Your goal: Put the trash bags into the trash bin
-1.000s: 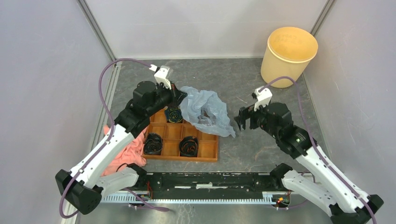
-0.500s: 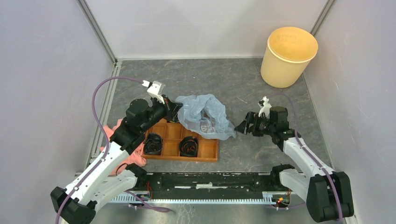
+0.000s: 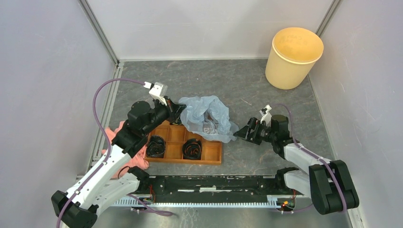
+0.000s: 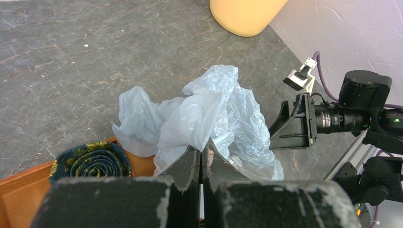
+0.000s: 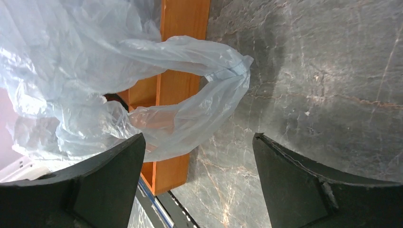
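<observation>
The pale-blue trash bag (image 3: 207,117) lies crumpled over the far right part of the orange-brown tray (image 3: 210,156). It also shows in the left wrist view (image 4: 204,111) and the right wrist view (image 5: 85,71). My left gripper (image 3: 178,109) is shut on the bag's left edge, jaws pinched on the film (image 4: 201,148). My right gripper (image 3: 243,132) is open and low over the table, just right of the bag's right tip (image 5: 237,66), not touching it. The yellow trash bin (image 3: 293,57) stands upright at the far right corner, empty as far as I see.
The tray holds rolled dark fabric bundles (image 3: 192,148), one patterned roll showing in the left wrist view (image 4: 90,161). A salmon-pink cloth (image 3: 124,154) lies left of the tray under my left arm. Enclosure walls stand on three sides.
My right gripper has dropped low and moved toward the bag's right tip. My left gripper has pulled back and down, drawing the bag's left edge with it.
</observation>
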